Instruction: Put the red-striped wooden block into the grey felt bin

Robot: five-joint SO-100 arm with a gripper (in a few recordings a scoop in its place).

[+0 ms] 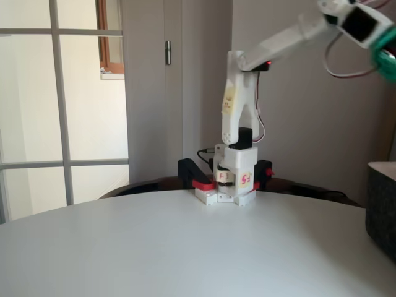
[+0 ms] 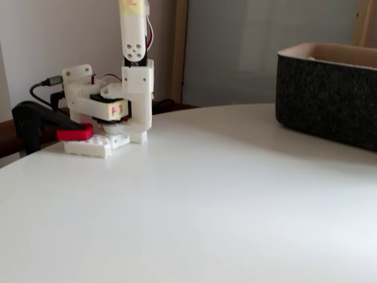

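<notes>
1. Arm (image 1: 291, 37) reaches up and to the right in a fixed view; the green pincer (image 1: 387, 60) is cut off by the frame's top right corner, high above the grey felt bin (image 1: 382, 207)
2. Pincer state: can't tell. Only a blurred green bit shows, so no way to say if the jaws are apart, together or clamped on sthg
3. Red-striped wooden block: can't make it out anywhere on the tabletop (image 2: 194, 206), which shows bare white in both fixed views. My guess: it's either carried in the pincer or already down in the bin, but that's judgement, not seen
4. Step in hand, as I read it: carry/release over the bin. To do it well: get the pincer squarely over the bin's opening, not over the rim; lower it a bit so the block drops a short way and doesn't bounce out; open the jaws fully, then lift straight up clear of the felt wall
5. Risk: letting go while near the bin's edge, the block could clip the pale rim and fall to the tabletop
6. Containers: one bin, dark charcoal felt w/ paler rim (image 2: 330, 53), at the right in both fixed views, well apart from the arm's base (image 2: 112, 118). Inside is hidden from both cameras, so contents unknown
</notes>
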